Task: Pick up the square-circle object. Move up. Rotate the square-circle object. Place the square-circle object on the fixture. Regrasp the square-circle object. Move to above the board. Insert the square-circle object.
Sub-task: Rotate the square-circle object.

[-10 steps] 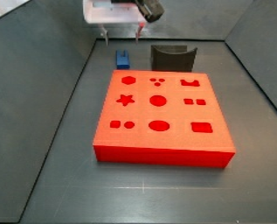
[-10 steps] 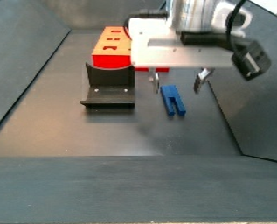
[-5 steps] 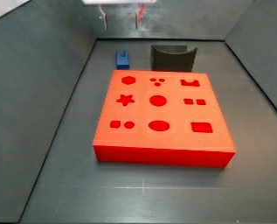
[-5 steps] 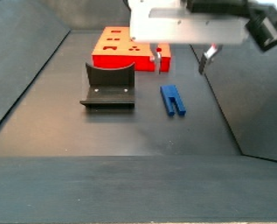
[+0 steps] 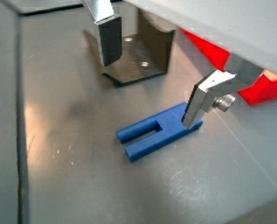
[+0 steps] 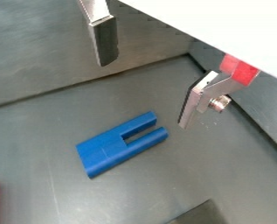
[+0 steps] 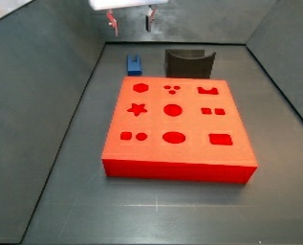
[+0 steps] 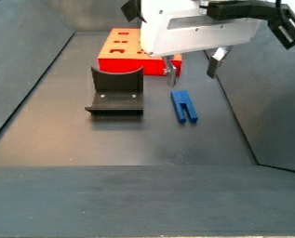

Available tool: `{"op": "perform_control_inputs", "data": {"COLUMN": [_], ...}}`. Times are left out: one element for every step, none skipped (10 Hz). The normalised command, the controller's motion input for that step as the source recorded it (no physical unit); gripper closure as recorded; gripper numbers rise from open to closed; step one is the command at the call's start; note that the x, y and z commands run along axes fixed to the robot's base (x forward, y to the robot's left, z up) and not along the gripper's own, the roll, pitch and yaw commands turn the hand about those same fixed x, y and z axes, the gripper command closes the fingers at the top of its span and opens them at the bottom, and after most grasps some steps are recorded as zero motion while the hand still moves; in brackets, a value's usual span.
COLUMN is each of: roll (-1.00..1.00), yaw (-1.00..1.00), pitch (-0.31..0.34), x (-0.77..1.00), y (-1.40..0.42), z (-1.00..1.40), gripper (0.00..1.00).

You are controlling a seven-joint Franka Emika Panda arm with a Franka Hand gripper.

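Gripper [image 8: 191, 67] hangs high over the floor, jaws wide apart and holding nothing; both wrist views show bare silver fingers [image 5: 107, 38] with dark pads.

Square-circle object [image 8: 184, 105] lies flat on the floor beside the fixture [image 8: 114, 90], apart from it, on the side nearer the wall. The board [image 7: 176, 125] sits just past the fixture, nearly touching it in a side view.

Risks, as I judge them: the object lies at an angle to the finger line (see wrist view [image 6: 121, 144]), so closing across a corner could skew it or kick it along the floor. Coming down off-centre could land a pad on top of it.

Materials: object is bright blue plastic, blocky, one end slotted into two legs. Fixture is dark, matte, L-shaped on a base plate. Board is matte red with shaped cut-outs. Floor is smooth grey, faintly reflective.
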Motion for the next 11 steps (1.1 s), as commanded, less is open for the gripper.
{"op": "perform_control_inputs", "data": {"roll": [0.0, 0.0, 0.0, 0.0, 0.0, 0.0, 0.0, 0.0, 0.0, 0.0, 0.0], "yaw": [1.0, 1.0, 1.0, 1.0, 1.0, 1.0, 1.0, 1.0, 1.0, 1.0, 1.0], "pitch": [0.0, 0.0, -0.001, -0.001, -0.001, -0.001, -0.001, -0.001, -0.001, -0.001, -0.001], "x": [0.02, 0.03, 0.03, 0.03, 0.03, 0.03, 0.03, 0.03, 0.03, 0.03, 0.03], "y": [0.0, 0.0, 0.0, 0.0, 0.0, 0.0, 0.0, 0.0, 0.0, 0.0, 0.0], "z": [-0.05, -0.05, -0.05, -0.04, -0.04, -0.04, -0.04, -0.04, -0.04, -0.04, -0.04], "gripper": [0.0, 0.0, 0.0, 0.0, 0.0, 0.0, 0.0, 0.0, 0.0, 0.0, 0.0]}}
